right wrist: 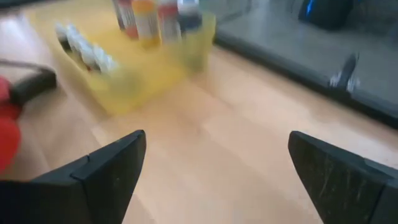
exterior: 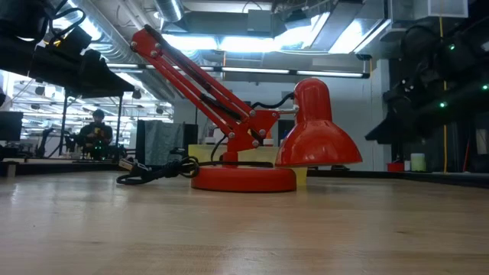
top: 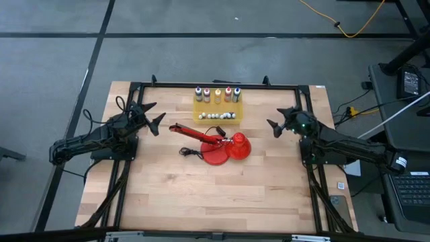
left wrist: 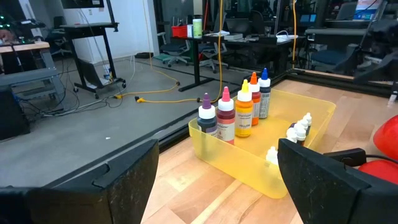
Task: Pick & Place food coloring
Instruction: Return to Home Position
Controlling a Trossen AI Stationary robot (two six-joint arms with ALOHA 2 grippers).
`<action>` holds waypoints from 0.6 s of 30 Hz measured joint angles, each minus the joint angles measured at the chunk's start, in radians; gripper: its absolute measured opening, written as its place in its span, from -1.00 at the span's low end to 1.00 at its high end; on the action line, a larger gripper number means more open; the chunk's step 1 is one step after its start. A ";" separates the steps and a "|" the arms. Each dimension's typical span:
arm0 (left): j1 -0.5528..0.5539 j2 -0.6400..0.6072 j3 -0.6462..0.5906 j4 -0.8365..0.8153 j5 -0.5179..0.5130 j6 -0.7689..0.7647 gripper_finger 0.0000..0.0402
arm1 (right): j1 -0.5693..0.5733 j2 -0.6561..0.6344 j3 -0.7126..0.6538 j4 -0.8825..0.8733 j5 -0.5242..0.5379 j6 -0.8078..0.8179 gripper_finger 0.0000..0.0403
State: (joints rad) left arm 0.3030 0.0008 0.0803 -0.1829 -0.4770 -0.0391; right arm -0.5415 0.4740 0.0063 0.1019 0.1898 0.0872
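Five food coloring bottles [left wrist: 239, 109] stand upright in a row along the far side of a yellow tray [top: 216, 107]; their tips are purple, pink, yellow, orange and blue. Several smaller pale-capped bottles [left wrist: 298, 132] sit in the tray's near row [top: 218, 115]. My left gripper [top: 156, 115] hovers open to the tray's left, with its fingers [left wrist: 217, 168] pointing at the tray. My right gripper [top: 274, 119] hovers open to the tray's right, facing the tray [right wrist: 124, 56] across bare wood. Neither touches anything.
A red desk lamp [top: 222, 144] lies on the table just in front of the tray, its arm [exterior: 199, 72] slanting up and its black cord [exterior: 157, 172] coiled at its left. A black frame [top: 222, 85] borders the table. Bare wood lies near the front edge.
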 joint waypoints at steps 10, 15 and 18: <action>0.000 0.000 0.000 0.000 0.000 0.000 0.59 | 0.000 -0.034 0.000 -0.053 -0.024 0.059 0.95; 0.000 0.000 0.000 0.000 0.000 0.000 0.59 | 0.000 -0.048 0.000 -0.053 -0.025 0.062 0.95; 0.000 0.000 0.000 0.000 0.000 0.000 0.59 | 0.000 -0.047 0.000 -0.054 -0.026 0.065 0.95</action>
State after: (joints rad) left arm 0.3031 0.0008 0.0803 -0.1829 -0.4770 -0.0391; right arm -0.5415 0.4267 0.0063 0.0483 0.1638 0.1526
